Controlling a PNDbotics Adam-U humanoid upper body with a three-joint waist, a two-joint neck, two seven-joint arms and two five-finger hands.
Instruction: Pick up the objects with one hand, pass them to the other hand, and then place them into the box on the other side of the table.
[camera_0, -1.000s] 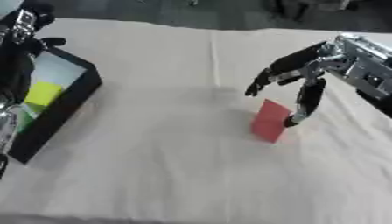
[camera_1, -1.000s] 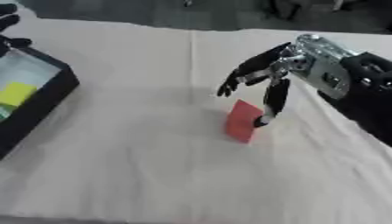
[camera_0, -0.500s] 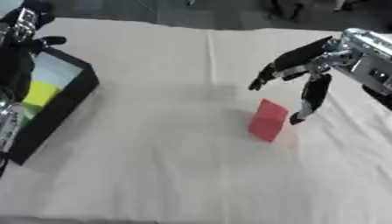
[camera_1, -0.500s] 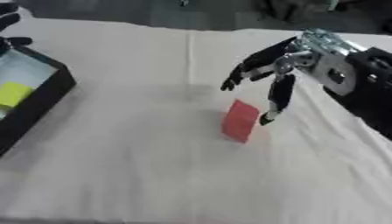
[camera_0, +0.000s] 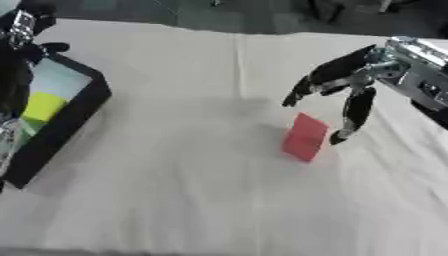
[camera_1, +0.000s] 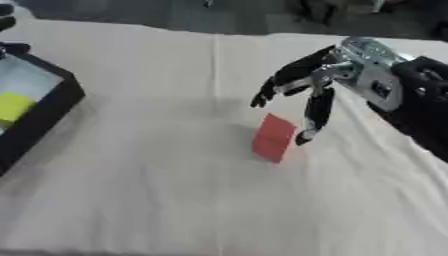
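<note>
The red block (camera_0: 305, 136) stands on the cloth-covered table (camera_0: 175, 200), a little right of the middle, well apart from the box (camera_0: 61, 125) at the left edge. I have my right hand (camera_0: 350, 90) over it with the fingers spread and relaxed: the thumb hangs down just beside the block's right face, the other fingers reach out above and past its far top corner. Nothing is curled round the block, so I read it as not yet picked up.

By my judgement this object is at the very start. The grasp, the pass to the other hand and the drop into the box are all still to do. A yellow piece (camera_0: 42, 106) already lies in the box, with something green beside it.

The block is a roughly equal-sided cube sitting on one face.

My left hand (camera_0: 26, 30) shows at the upper left corner above the box; I cannot tell how its fingers are set.
</note>
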